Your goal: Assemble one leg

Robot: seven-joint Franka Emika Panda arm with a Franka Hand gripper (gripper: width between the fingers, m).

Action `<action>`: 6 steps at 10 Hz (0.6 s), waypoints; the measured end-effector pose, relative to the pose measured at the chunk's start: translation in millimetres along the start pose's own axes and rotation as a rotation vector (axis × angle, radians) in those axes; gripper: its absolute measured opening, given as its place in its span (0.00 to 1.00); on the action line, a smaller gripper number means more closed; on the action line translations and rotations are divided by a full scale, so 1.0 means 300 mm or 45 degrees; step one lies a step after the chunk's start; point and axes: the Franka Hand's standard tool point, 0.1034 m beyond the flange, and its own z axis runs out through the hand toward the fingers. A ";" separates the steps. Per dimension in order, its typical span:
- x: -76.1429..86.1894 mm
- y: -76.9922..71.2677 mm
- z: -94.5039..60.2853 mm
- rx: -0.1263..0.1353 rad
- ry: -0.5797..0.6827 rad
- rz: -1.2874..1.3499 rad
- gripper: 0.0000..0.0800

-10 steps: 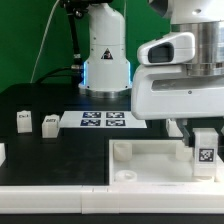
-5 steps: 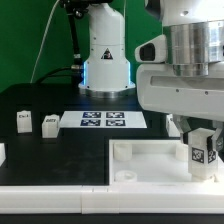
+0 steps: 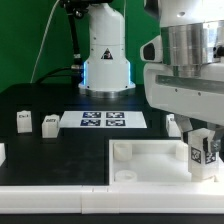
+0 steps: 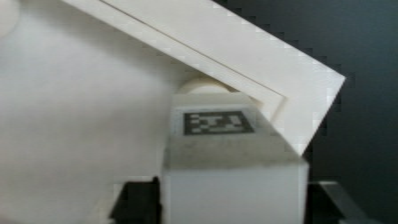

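Observation:
My gripper (image 3: 203,138) is shut on a leg (image 3: 204,153), a small white block with a marker tag, and holds it upright over the front right corner socket of the large white square tray-like piece (image 3: 150,163). In the wrist view the leg (image 4: 226,150) fills the middle between my dark fingers (image 4: 143,203), its tip at the tray's corner (image 4: 240,88). Two more legs (image 3: 24,121) (image 3: 50,124) lie on the black table at the exterior view's left. Another white block (image 3: 2,153) shows at the left edge.
The marker board (image 3: 103,121) lies flat behind the tray. The arm's white base (image 3: 105,55) stands at the back. A white rail (image 3: 60,199) runs along the table's front edge.
The gripper has turned about its axis with the leg, and the leg's tag face has swung a little to the exterior view's left. The leg stays at the same corner.

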 end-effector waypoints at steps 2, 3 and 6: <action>-0.006 -0.005 -0.001 0.002 0.000 -0.047 0.77; -0.008 -0.006 -0.001 0.000 0.003 -0.132 0.80; -0.018 -0.017 -0.006 -0.002 0.006 -0.572 0.81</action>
